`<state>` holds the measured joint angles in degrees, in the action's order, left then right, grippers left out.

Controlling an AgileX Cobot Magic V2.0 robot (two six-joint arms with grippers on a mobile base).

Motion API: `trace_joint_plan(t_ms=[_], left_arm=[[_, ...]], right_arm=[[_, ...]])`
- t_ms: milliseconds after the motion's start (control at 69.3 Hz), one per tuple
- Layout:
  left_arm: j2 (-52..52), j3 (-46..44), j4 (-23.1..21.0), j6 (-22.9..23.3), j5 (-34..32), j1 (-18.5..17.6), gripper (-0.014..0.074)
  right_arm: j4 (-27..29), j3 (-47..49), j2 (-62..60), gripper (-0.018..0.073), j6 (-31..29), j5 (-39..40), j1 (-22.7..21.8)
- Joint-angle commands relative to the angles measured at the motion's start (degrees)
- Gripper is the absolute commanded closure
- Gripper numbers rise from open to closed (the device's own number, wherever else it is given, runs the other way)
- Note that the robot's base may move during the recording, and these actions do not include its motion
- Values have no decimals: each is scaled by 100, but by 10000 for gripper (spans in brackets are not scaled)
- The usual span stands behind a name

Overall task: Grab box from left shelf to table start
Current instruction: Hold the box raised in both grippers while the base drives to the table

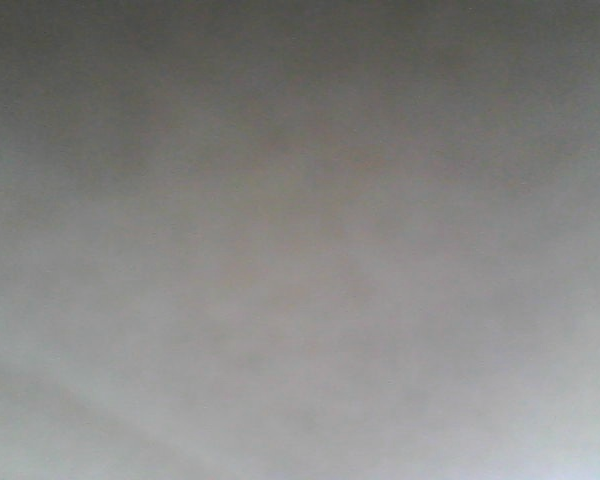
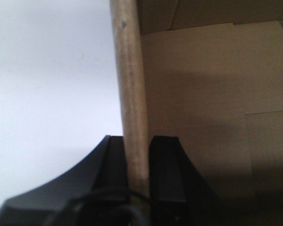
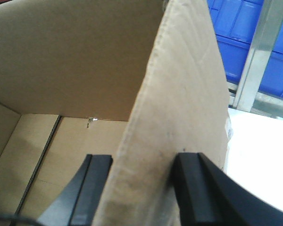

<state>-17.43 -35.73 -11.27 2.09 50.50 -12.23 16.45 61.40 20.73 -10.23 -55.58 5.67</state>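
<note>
Since only thin walls were gripped, the box [image 2: 203, 84] was held between the arms, with the left claw [image 2: 139, 141] clamped on one wall and the right claw [image 3: 141, 162] on another. The cardboard could be buckled or lost under uneven pulling.

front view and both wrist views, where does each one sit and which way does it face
Front view: faces forward; only blurred grey fills it, no robot parts.
Left wrist view: on the left arm, looking along the left gripper, clamped on a wall of the cardboard box.
Right wrist view: looking along the right gripper, clamped on a box wall; blue crates beyond.
Shared: both wrist views show the box's inside.
</note>
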Motion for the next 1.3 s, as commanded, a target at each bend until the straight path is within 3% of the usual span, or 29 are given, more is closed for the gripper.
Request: trace_joint_plan(t_ms=[0, 1285], left_arm=[[-80, -45, 303, -170, 319, -8, 696], [-80, -45, 293, -170, 319, -8, 696]], right_arm=[[76, 171, 20, 502, -123, 485, -3], [76, 171, 20, 502, -123, 485, -3]])
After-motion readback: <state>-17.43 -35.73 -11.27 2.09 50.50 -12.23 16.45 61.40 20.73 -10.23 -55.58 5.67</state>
